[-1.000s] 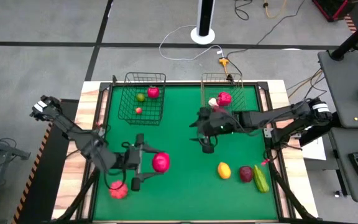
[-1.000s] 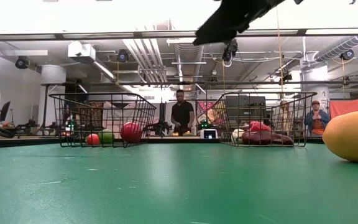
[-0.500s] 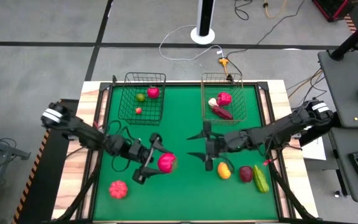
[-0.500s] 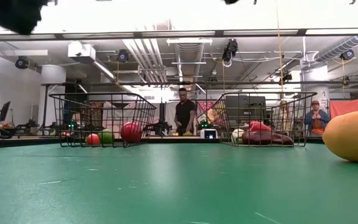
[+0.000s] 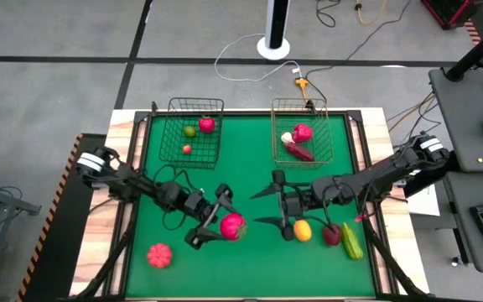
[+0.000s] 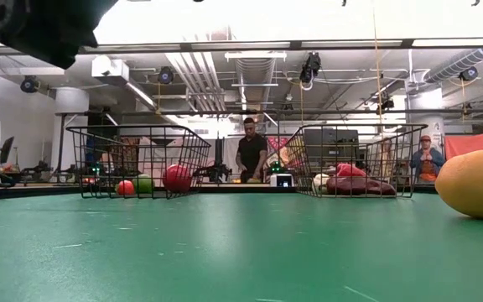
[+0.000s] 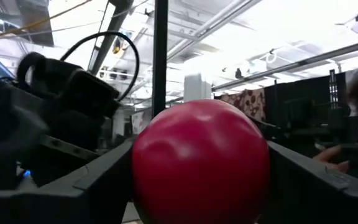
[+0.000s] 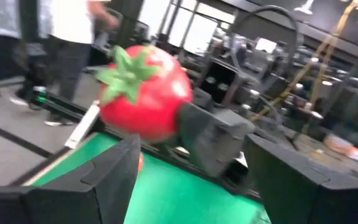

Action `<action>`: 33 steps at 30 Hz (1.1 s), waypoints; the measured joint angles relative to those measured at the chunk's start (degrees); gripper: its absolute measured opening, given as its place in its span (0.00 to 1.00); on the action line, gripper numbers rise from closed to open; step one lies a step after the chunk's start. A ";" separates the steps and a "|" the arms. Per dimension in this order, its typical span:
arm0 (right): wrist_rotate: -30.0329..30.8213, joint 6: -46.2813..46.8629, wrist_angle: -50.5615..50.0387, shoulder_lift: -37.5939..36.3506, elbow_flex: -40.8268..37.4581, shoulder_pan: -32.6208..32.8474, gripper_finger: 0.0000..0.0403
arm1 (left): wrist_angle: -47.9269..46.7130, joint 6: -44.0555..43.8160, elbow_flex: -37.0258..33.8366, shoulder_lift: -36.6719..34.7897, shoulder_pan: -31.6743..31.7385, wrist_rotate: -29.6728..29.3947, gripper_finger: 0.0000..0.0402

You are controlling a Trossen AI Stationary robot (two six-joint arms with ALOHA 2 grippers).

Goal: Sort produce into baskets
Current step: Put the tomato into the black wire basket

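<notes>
**A red tomato ahead of open fingers**

We look past the right gripper [image 8: 191, 180], its two dark fingers [image 8: 107, 180] standing apart over the green table [image 8: 166, 193]. Beyond them hangs a red tomato [image 8: 145, 93] with a green leafy cap, gripped by the other arm's gripper [image 8: 213, 140] (blurred). Behind the tomato a person [image 8: 64, 56] in a white top stands on the floor.

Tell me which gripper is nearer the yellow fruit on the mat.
Right. The right gripper sits just beside the yellow fruit, on its left-arm side, open. The left gripper, farther off across the mat, is closed on a red tomato.
</notes>
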 joint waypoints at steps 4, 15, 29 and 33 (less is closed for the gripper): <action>-1.15 2.57 -0.22 0.01 0.00 0.01 0.73 | -0.08 -0.24 0.70 0.50 0.81 1.13 0.76; -1.61 0.19 7.08 8.14 2.58 -0.02 0.76 | 0.38 -0.27 0.60 0.33 2.16 1.75 0.76; -3.61 -10.14 8.33 15.15 10.82 0.28 0.75 | 2.10 -0.22 0.34 -0.18 1.99 6.96 0.76; -3.58 -9.93 8.02 14.65 10.27 0.24 0.72 | 2.07 -0.48 -0.31 -0.57 2.09 6.99 0.76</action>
